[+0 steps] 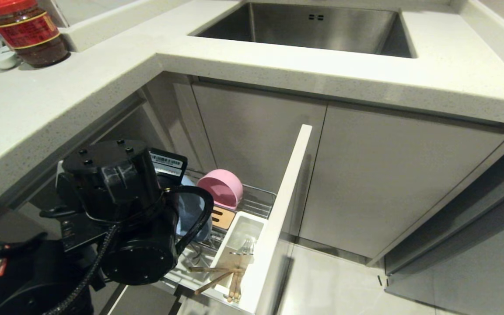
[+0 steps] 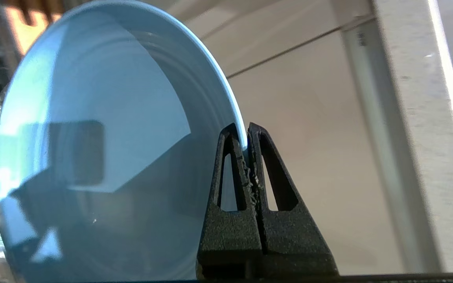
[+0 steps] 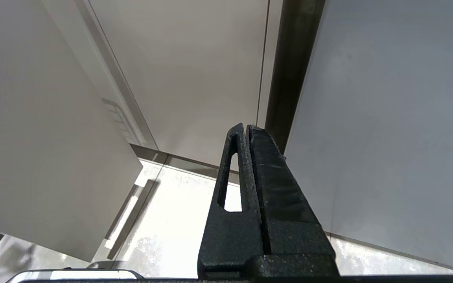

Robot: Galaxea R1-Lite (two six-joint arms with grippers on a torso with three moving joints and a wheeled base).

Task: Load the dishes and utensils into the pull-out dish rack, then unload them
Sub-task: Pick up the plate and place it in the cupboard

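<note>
The pull-out dish rack [image 1: 258, 199] stands drawn out under the counter, its white front [image 1: 285, 205] edge-on to me. Inside it, a pink bowl [image 1: 223, 187] rests on its side at the far end, beside the slotted wood board [image 1: 222, 217]. Wooden chopsticks [image 1: 234, 273] and silver cutlery [image 1: 245, 247] sit in the white utensil bin [image 1: 239, 245]. My left gripper [image 2: 245, 135] is shut on the rim of the light-blue bowl [image 2: 104, 149]. In the head view the left arm covers most of that bowl [image 1: 188, 210], which stands upright over the rack. My right gripper [image 3: 246, 129] is shut and empty, out by the cabinet doors.
A steel sink [image 1: 313, 28] is set into the speckled counter [image 1: 243, 65] above the rack. A red-lidded jar [image 1: 29, 30] and small white dishes [image 1: 2, 59] stand on the counter at far left. Closed cabinet doors [image 1: 387, 183] lie to the right, over a tiled floor [image 1: 348, 284].
</note>
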